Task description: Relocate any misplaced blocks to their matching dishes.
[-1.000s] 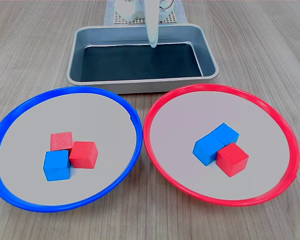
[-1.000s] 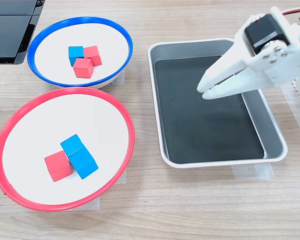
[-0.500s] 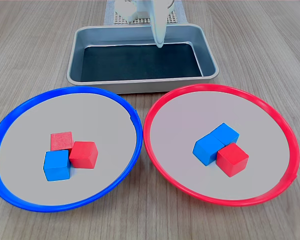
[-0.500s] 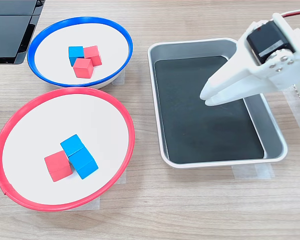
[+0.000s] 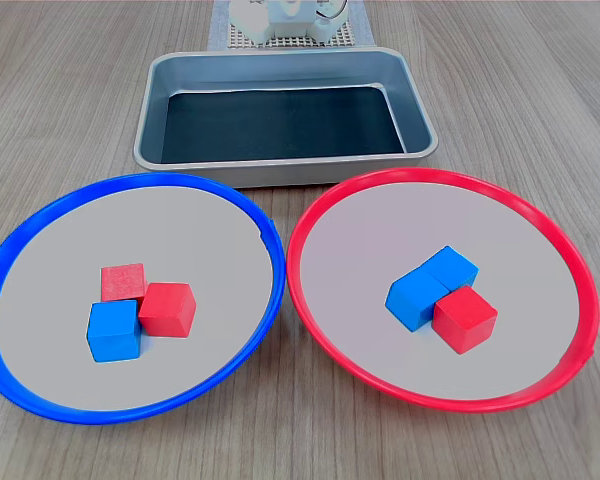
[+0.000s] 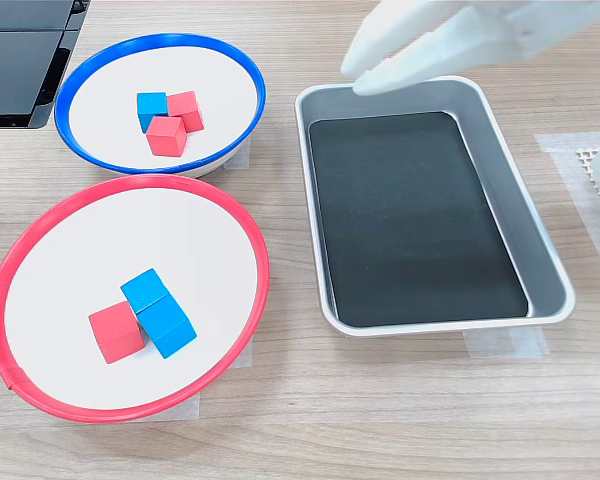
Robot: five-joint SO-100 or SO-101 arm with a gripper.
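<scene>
In both exterior views the blue-rimmed plate (image 5: 130, 181) (image 6: 160, 40) holds two red cubes (image 5: 168, 308) (image 6: 167, 135) and one blue cube (image 5: 114, 331) (image 6: 151, 105), all touching. On the red-rimmed plate (image 5: 440, 176) (image 6: 130, 183) two blue cubes (image 5: 417, 298) (image 6: 166, 325) sit beside one red cube (image 5: 465, 318) (image 6: 116, 333). My white gripper (image 6: 358, 76) shows only in the second exterior view, raised above the tray's far left corner. It is slightly blurred, its fingers lie together and it holds nothing. It is far from every cube.
A rectangular grey metal tray (image 5: 280, 171) (image 6: 312, 200) with a dark floor lies behind the plates and holds nothing. The arm's base (image 5: 280, 18) stands behind it. A black flat object (image 6: 25, 60) lies at the second exterior view's top left.
The gripper has lifted from low over the tray and swung toward the second exterior view's upper left. Its finger has left the first exterior view. No cube has moved.
</scene>
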